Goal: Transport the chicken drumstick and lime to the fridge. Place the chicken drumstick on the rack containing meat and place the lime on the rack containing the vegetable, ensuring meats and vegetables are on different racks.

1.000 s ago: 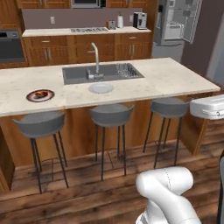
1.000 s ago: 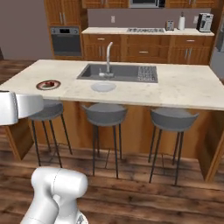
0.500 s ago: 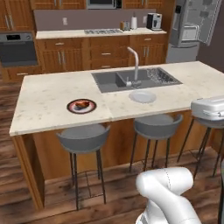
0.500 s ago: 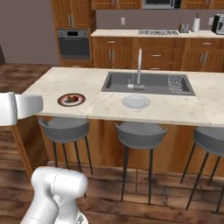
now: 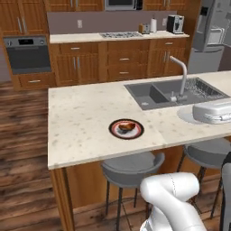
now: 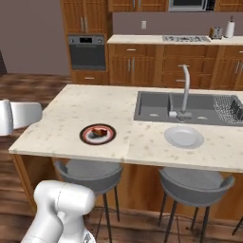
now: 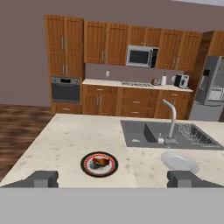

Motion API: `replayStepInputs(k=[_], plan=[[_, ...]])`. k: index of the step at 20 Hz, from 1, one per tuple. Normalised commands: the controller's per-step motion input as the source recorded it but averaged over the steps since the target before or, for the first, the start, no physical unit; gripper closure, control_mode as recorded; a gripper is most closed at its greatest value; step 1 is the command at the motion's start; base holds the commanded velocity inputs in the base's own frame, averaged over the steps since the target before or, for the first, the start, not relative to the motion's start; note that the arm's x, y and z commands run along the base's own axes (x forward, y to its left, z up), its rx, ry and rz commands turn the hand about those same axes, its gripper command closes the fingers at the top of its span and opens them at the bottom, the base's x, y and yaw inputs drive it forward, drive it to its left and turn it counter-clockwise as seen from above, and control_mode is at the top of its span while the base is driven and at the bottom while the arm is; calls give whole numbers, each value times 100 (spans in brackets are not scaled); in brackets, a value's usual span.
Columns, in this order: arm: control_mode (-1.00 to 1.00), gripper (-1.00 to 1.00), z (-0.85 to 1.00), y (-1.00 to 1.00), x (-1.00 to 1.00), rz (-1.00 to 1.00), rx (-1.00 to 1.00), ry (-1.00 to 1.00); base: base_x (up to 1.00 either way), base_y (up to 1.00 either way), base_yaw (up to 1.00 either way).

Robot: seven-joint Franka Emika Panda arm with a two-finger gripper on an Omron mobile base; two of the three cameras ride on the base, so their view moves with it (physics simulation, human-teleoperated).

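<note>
The chicken drumstick (image 7: pixel 102 162) lies brown and glossy on a dark-rimmed round plate (image 7: pixel 85 167) near the front edge of the island counter. Both base views show the drumstick (image 5: pixel 128 127) (image 6: pixel 100 131) on the plate (image 5: pixel 113 132) (image 6: pixel 84 137). A small dark bit beside it may be the lime (image 7: pixel 93 166), too small to be sure. My gripper (image 7: pixel 113 180) hangs open in front of the island, short of the plate, with nothing between its fingertips (image 7: pixel 43 179). The grey steel fridge (image 7: pixel 211 89) (image 5: pixel 211 32) stands at the far right of the kitchen.
A sink (image 6: pixel 167 107) with a tall faucet (image 6: pixel 184 90) is set into the island right of the plate, with a pale round dish (image 6: pixel 184 136) in front of it. Grey stools (image 6: pixel 90 172) stand under the counter edge. Oven (image 5: pixel 27 55) and cabinets line the back wall.
The base has driven left along the island and closer, so the whole picture has shifted: the plate now sits near the middle and larger. The gripper stays open.
</note>
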Motion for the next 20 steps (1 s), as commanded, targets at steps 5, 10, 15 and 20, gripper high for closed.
replayStepInputs(k=[5,10,15,20], plan=[[100,-100,0,0,0,0,0,0,100,-6,0],[100,-100,0,0,0,0,0,0,100,0,0],[100,-100,0,0,0,0,0,0,100,0,0],[100,-100,0,0,0,0,0,0,100,0,0]])
